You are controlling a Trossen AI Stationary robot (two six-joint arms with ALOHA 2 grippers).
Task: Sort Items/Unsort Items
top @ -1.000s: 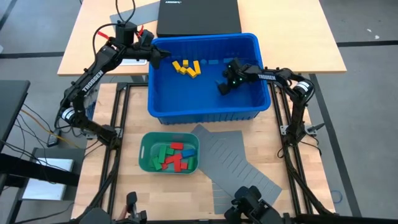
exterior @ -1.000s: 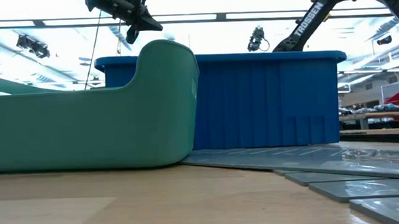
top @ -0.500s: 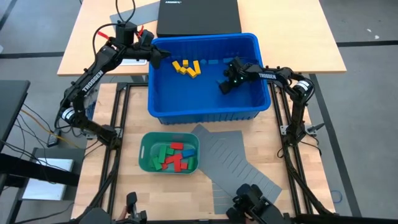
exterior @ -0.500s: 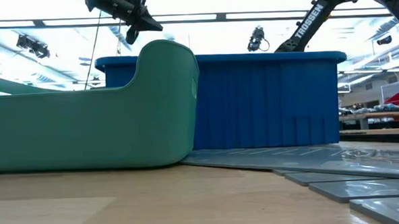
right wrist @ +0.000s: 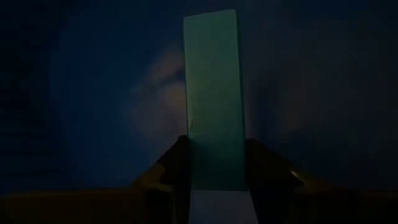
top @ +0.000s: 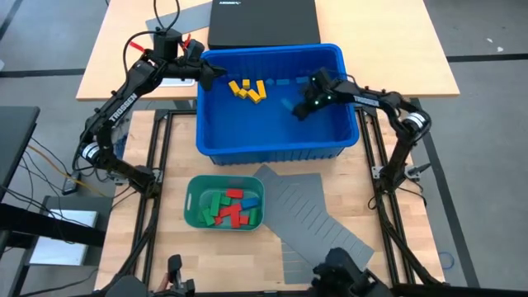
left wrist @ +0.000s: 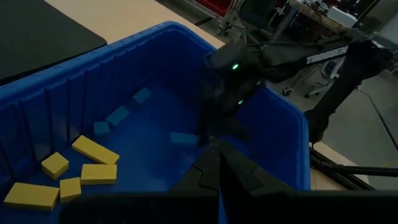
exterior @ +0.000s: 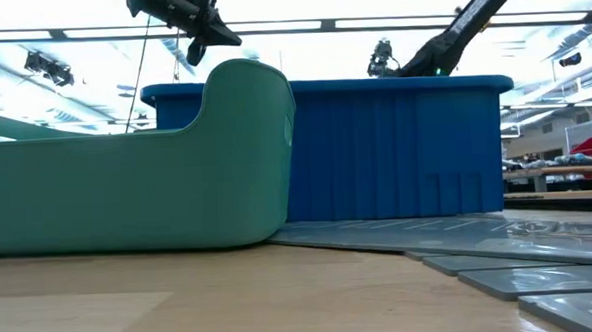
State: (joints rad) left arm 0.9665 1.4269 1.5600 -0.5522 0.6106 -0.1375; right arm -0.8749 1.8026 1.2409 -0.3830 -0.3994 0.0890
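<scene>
Two arms reach into the blue bin (top: 272,144): right gripper (top: 302,106), angled down inside, pinches a blue block (right wrist: 213,99); left gripper (top: 216,77), fingers closed and empty, hovers beside yellow blocks (top: 247,89).

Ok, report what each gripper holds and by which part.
The right gripper pinches a blue block by one end, inside the blue bin. The left gripper, shut, holds nothing.
</scene>
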